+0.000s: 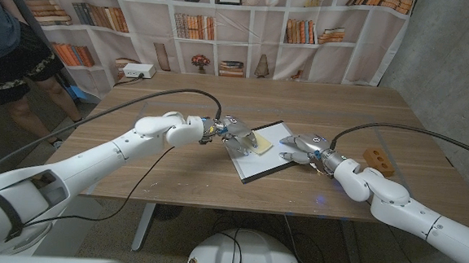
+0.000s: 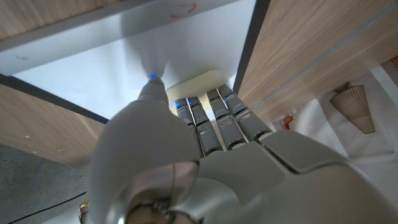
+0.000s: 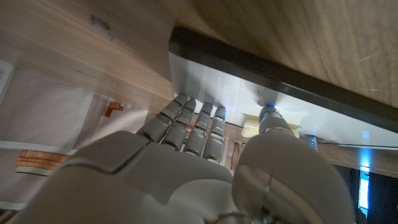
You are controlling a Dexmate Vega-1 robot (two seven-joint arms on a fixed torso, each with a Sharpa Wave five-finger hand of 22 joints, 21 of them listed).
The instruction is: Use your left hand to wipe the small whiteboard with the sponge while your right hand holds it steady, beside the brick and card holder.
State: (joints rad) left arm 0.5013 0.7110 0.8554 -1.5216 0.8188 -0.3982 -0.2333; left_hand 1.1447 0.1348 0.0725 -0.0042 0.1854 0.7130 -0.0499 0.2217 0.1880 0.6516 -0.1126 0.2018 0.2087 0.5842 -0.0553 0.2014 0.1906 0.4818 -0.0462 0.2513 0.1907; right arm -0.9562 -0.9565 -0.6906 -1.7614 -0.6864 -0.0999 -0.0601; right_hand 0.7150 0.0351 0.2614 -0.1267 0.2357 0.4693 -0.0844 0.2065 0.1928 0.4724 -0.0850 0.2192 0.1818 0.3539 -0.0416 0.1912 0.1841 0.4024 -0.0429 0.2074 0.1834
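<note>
The small whiteboard (image 1: 264,161), white with a dark frame, lies tilted at the middle of the table. A pale yellow sponge (image 1: 261,144) sits on its upper part. My left hand (image 1: 236,135) holds the sponge against the board, and in the left wrist view its fingers (image 2: 214,118) cover the sponge (image 2: 198,83) on the whiteboard (image 2: 87,68). A faint red mark (image 2: 183,9) shows on the board's far part. My right hand (image 1: 303,147) presses on the board's right edge, and its fingers (image 3: 193,121) lie on the whiteboard (image 3: 311,102).
An orange brick (image 1: 378,160) lies to the right of my right hand, near the table's right side. A person (image 1: 11,48) stands beyond the table's left corner. Bookshelves on a backdrop stand behind the table.
</note>
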